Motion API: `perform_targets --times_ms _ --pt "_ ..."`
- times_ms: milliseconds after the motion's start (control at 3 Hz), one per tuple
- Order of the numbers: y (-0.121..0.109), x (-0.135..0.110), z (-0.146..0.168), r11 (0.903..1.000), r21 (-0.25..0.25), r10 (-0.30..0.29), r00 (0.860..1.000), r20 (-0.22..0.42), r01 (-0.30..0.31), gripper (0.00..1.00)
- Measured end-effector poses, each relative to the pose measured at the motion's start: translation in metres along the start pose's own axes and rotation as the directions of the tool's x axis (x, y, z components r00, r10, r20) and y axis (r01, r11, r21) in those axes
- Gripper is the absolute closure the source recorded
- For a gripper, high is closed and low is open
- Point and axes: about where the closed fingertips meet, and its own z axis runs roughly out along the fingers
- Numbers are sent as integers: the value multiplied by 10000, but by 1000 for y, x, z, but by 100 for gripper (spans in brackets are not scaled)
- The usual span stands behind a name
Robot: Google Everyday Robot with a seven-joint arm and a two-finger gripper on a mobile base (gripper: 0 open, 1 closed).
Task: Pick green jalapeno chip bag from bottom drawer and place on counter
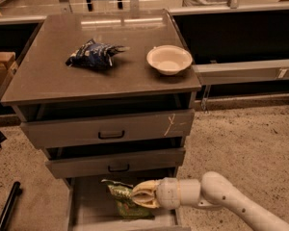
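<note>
The green jalapeno chip bag hangs over the open bottom drawer, held at its right side. My gripper comes in from the right on a white arm and is shut on the bag, holding it above the drawer floor. The counter is the brownish-grey top of the cabinet, well above the gripper.
A dark blue and white snack bag and a cream bowl lie on the counter. Two shallower drawers with black handles stick out partly above the bottom drawer. A cardboard box stands at the left, a black bar on the floor.
</note>
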Motion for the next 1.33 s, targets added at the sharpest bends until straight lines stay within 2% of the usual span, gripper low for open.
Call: perform_targets --times_ms 333,667,1000,1333 --pt "-64 -31 -32 9989 -213 -429 9983 -405 421 100" --pt "-139 -66 -72 9954 -519 -851 9919 -941 805 100" --pt "-139 -66 -72 9954 -519 -851 9919 -941 805 100" --pt "-151 -66 -67 9917 -570 -1198 9893 -834 1153 100"
